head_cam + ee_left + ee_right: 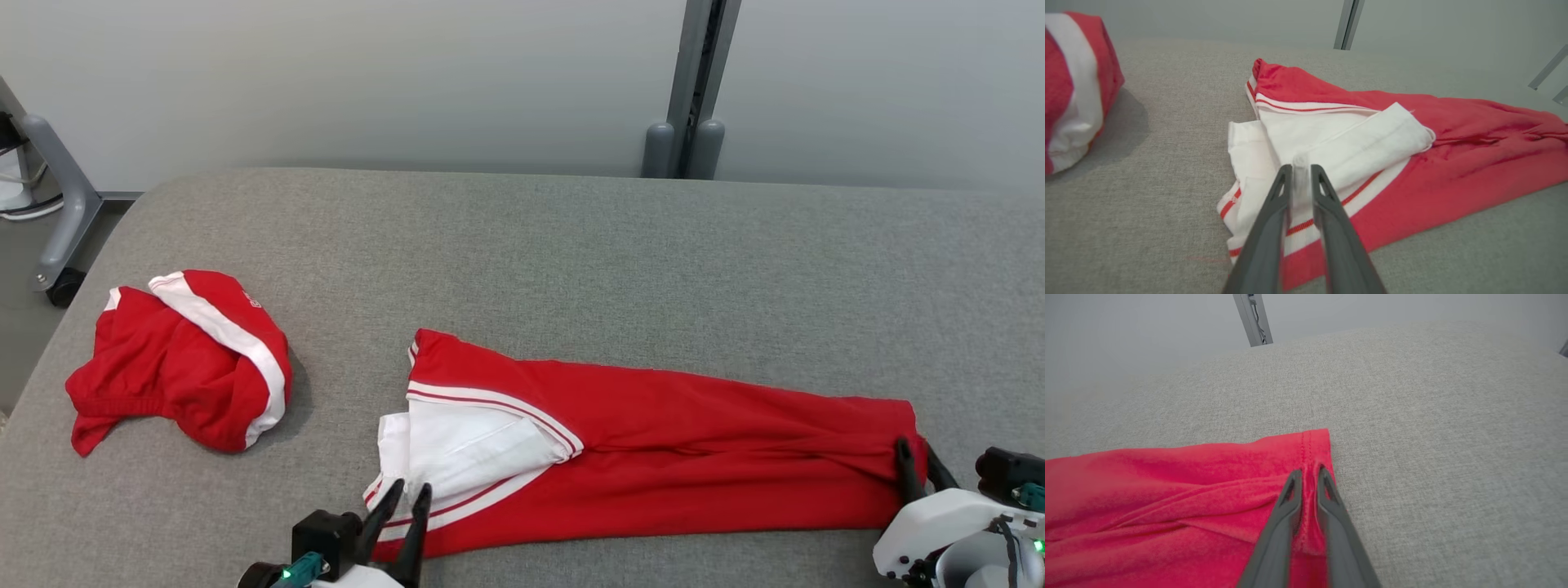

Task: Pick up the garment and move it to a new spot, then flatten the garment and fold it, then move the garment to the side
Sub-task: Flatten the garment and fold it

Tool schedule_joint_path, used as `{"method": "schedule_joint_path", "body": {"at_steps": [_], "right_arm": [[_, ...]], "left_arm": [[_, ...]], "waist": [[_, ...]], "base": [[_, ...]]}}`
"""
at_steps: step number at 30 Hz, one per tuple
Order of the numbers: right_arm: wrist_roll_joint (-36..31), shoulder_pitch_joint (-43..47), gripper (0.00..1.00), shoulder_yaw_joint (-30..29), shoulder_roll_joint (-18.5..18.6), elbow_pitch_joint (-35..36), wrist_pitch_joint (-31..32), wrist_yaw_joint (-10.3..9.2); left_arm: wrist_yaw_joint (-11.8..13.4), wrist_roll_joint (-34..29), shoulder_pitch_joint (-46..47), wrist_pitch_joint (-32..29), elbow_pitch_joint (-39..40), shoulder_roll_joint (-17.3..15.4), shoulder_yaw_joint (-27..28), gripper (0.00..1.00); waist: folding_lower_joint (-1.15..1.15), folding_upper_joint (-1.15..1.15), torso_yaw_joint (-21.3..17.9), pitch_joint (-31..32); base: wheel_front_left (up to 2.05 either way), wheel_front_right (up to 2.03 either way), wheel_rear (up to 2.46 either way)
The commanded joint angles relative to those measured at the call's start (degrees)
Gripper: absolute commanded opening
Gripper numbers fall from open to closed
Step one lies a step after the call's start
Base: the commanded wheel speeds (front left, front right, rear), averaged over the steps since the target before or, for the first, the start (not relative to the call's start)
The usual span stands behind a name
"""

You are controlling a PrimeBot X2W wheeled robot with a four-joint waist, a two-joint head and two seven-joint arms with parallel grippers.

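garment (694,425) — lower centre | left fingers (421,498) slightly parted over its white end (457,449) | right fingers (904,461) slightly parted astride its red hem (908,420)

Soft, even light falls from overhead, bright without glare, and the crumpled red bundle (180,359) throws only a faint shadow to its right on the grey surface (571,245). The head view is sharp. In both wrist views the dark fingers (1265,245) smear near the lens and the background goes soft.
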State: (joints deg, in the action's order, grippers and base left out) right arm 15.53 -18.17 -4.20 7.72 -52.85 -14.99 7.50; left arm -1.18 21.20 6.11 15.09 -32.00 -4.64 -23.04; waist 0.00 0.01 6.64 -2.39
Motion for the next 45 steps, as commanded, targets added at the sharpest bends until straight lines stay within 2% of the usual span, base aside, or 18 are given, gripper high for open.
{"method": "schedule_joint_path", "body": {"at_steps": [1, 10, 20, 21, 22, 23, 27, 32, 36, 38, 39, 45], "right_arm": [[-0.46, 0.27, 1.0, -0.53, 0.22, 0.29, -0.27, -0.02], [-0.89, 1.07, 1.0, -2.77, -0.58, 1.97, -0.27, -0.02], [0.65, -2.08, 1.0, 0.12, -1.22, -7.31, 0.5, -0.01], [1.16, -2.24, 0.69, 0.92, -1.48, -8.11, 1.11, -0.01], [1.57, -2.45, 0.26, 1.7, -1.7, -8.74, 1.27, 0.01], [2.1, -2.55, 0.0, 2.43, -1.72, -9.31, 1.4, 0.01], [4.3, -3.24, 0.0, 3.38, 0.09, -9.99, 0.94, -0.09], [4.14, -5.36, 0.0, -1.02, 3.98, -6.52, -0.22, -0.14], [1.69, -4.02, 0.0, -5.33, 3.16, -0.26, -0.22, -0.01], [1.04, -3.7, 0.0, -5.65, 2.66, 1.51, -0.23, -0.01], [-0.02, -2.86, 0.0, -3.66, 0.26, 6.65, -0.24, -0.01], [3.17, -0.35, 0.0, 9.4, -2.83, 14.4, -0.25, -0.01]], "left_arm": [[0.38, -0.59, -0.48, 0.08, 0.32, -0.01, 0.25, 1.0], [2.28, -5.34, -2.54, 0.08, 4.81, 0.71, 2.9, 1.0], [1.04, -7.89, -1.73, 0.09, 6.98, 1.37, 4.75, 1.0], [0.94, -8.11, -1.69, 0.09, 7.1, 1.4, 4.93, 1.0], [0.84, -8.22, -1.66, 0.09, 7.22, 1.41, 5.15, 1.0], [0.78, -8.26, -1.63, 0.09, 7.34, 1.43, 5.36, 1.0], [0.77, -8.66, -1.36, 0.09, 7.37, 1.53, 6.03, 1.0], [0.26, -8.99, -0.64, 0.09, 6.59, 1.62, 6.04, 1.0], [0.49, -8.4, -0.24, 0.09, 6.27, 1.58, 5.36, 1.0], [0.51, -8.18, -0.1, 0.09, 6.16, 1.61, 5.15, 1.0], [0.74, -7.69, -0.11, 0.09, 5.91, 1.6, 4.82, 1.0], [0.79, -7.3, -0.02, 0.09, 5.08, 1.62, 4.16, 1.0]], "waist": [[0.0, -0.01, -0.22, -0.08], [0.0, -0.01, -0.53, -0.61], [0.0, -0.01, 0.72, -2.41], [0.0, -0.01, 0.79, -2.53], [0.0, -0.01, 0.79, -2.64], [0.0, -0.01, 0.77, -2.73], [0.0, -0.01, 0.21, -3.04], [0.0, -0.01, -1.04, -3.15], [0.0, -0.01, -1.96, -3.19], [0.0, -0.01, -2.17, -3.14], [0.0, -0.01, -2.87, -2.92], [0.0, -0.01, -3.28, -2.26]], "base": [[0.0, 0.0, 0.0], [0.0, 0.0, 0.0], [0.0, 0.0, 0.0], [0.0, 0.0, 0.0], [0.0, 0.0, 0.0], [0.0, 0.0, 0.0], [0.0, 0.0, 0.0], [0.0, 0.0, 0.0], [0.0, 0.0, 0.0], [0.0, 0.0, 0.0], [0.0, 0.0, 0.0], [0.0, 0.0, 0.0]]}}
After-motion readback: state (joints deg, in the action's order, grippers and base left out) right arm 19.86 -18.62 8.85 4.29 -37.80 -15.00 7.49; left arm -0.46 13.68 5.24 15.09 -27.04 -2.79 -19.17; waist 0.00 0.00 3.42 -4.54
